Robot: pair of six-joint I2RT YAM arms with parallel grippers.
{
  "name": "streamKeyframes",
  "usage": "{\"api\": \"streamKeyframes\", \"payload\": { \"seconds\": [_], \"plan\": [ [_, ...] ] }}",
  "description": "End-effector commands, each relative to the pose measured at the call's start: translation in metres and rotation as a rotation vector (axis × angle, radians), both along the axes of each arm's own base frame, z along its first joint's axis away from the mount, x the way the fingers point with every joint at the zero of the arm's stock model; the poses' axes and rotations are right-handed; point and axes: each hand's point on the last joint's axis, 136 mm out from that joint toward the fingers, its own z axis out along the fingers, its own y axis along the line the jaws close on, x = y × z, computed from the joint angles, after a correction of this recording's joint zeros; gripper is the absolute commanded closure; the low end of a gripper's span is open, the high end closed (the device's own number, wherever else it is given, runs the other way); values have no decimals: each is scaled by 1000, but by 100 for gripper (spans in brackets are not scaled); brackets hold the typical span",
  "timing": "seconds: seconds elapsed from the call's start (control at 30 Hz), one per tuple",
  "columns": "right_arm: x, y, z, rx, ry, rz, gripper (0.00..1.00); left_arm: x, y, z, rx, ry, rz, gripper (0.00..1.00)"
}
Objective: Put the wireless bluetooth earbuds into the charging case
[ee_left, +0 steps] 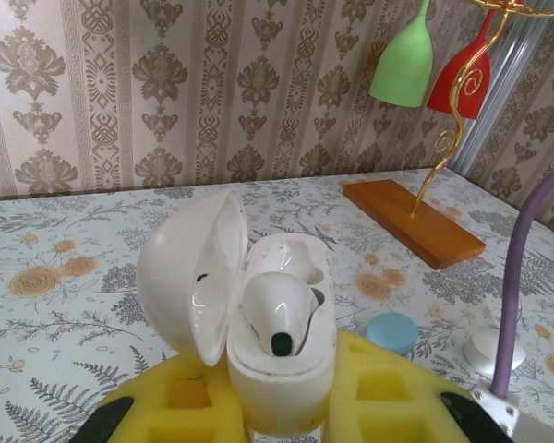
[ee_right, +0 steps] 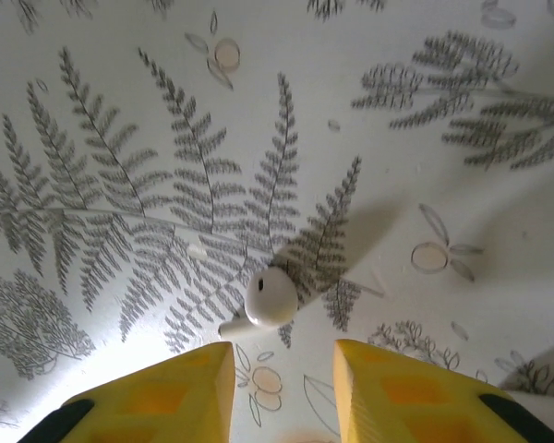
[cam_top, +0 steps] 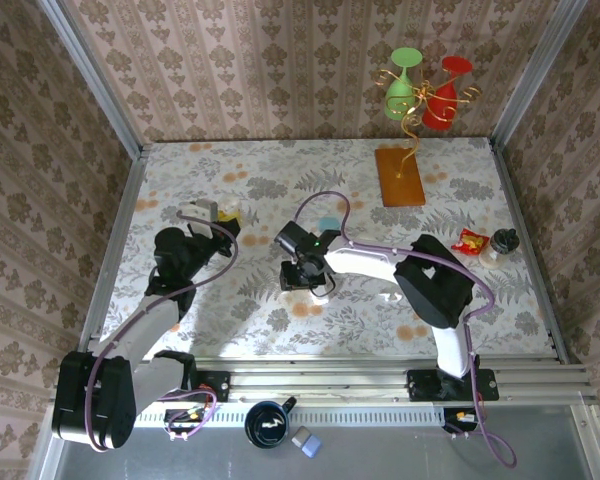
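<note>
My left gripper (cam_top: 206, 216) is shut on the white charging case (ee_left: 282, 369), which it holds upright between its yellow pads. The case's lid (ee_left: 189, 277) is swung open to the left, and one white earbud (ee_left: 277, 314) sits in a socket. The socket behind it looks empty. My right gripper (cam_top: 302, 278) hangs low over the table's middle, pointing down. In the right wrist view, a second white earbud (ee_right: 270, 298) lies on the tablecloth just beyond the fingertips. The right gripper (ee_right: 283, 355) is open, with only cloth between its pads.
A wooden base (cam_top: 400, 176) with a gold stand holding a green and a red glass is at the back right. A small blue round cap (cam_top: 328, 224) lies near the right gripper. A red packet (cam_top: 470, 240) and a dark object (cam_top: 504, 240) sit at the right edge.
</note>
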Motion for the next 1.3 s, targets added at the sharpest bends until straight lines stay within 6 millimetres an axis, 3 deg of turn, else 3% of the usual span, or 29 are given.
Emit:
{"api": "streamKeyframes", "payload": {
  "seconds": [0.0, 0.37, 0.9, 1.07, 1.27],
  "plan": [
    [7, 9, -1, 53, 42, -39, 67, -4, 0, 6, -19, -17, -13, 97],
    [8, 17, -11, 77, 85, -40, 71, -4, -1, 4, -11, -22, -17, 97],
    [2, 8, -31, 22, 115, -36, 78, -5, -2, 6, -12, -31, -27, 97],
    [11, 6, -17, 34, 29, -25, 79, -6, -4, 6, -8, -33, -43, 97],
    [29, -2, 31, 56, -223, 76, 81, -9, -14, 7, 9, -13, -100, 96]
  ]
}}
